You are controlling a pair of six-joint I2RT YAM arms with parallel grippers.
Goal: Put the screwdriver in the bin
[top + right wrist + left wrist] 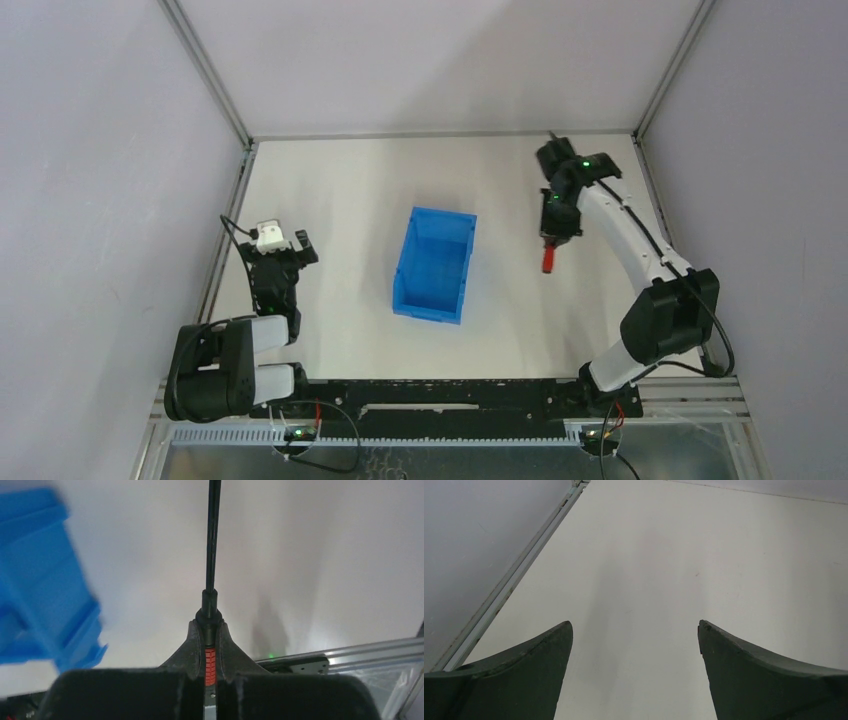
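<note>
Right claw (209, 625) has the screwdriver (210, 662)!
It's pressed together on the red handle, the black shaft poking straight out past the fingertips. All of this sits to the right of the bin (402, 268), apart from it, nothing over the rim. Over on the left, the left claw (635, 630) is spread wide above bare table (340, 190), well away from the bin.

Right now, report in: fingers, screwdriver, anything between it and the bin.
Right fingers shut on the screwdriver by its red handle, shaft pointing out ahead. Left fingers open, holding nothing. Bin to the left, nothing in the way.
</note>
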